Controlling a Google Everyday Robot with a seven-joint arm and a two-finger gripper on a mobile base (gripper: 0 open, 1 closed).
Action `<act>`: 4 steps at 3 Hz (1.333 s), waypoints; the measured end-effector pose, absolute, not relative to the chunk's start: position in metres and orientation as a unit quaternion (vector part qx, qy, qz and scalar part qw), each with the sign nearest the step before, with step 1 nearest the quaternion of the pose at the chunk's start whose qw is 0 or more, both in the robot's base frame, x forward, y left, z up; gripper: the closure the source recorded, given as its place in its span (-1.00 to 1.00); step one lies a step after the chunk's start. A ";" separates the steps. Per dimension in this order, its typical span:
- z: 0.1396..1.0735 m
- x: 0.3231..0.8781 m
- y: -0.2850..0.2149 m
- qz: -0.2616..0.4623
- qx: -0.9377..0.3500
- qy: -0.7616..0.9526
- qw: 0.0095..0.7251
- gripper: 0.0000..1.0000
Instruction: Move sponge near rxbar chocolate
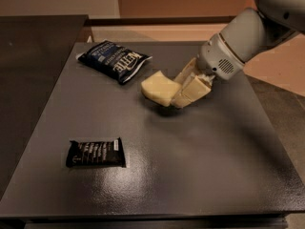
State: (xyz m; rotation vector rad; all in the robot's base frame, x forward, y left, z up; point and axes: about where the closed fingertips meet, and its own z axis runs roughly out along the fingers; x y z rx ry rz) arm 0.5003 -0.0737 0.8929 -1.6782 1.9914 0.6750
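The pale yellow sponge [159, 88] hangs just above the dark table [200, 156], near its middle back. My gripper [180, 90] reaches in from the upper right and is shut on the sponge's right side, its beige fingers [190, 88] on either side of it. The black rxbar chocolate [96, 152] lies flat at the front left of the table, well apart from the sponge.
A dark blue chip bag [115, 60] lies at the back left of the table, just left of the sponge. The arm's grey wrist [238, 46] comes over the right back edge. A lower dark surface [28, 56] adjoins on the left.
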 end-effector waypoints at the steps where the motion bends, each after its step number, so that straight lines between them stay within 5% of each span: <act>1: 0.884 0.476 -0.051 0.274 -0.622 0.706 0.199 1.00; 3: 0.880 0.448 -0.015 0.297 -0.644 0.682 0.179 1.00; 4: 0.876 0.441 -0.001 0.294 -0.654 0.675 0.174 0.66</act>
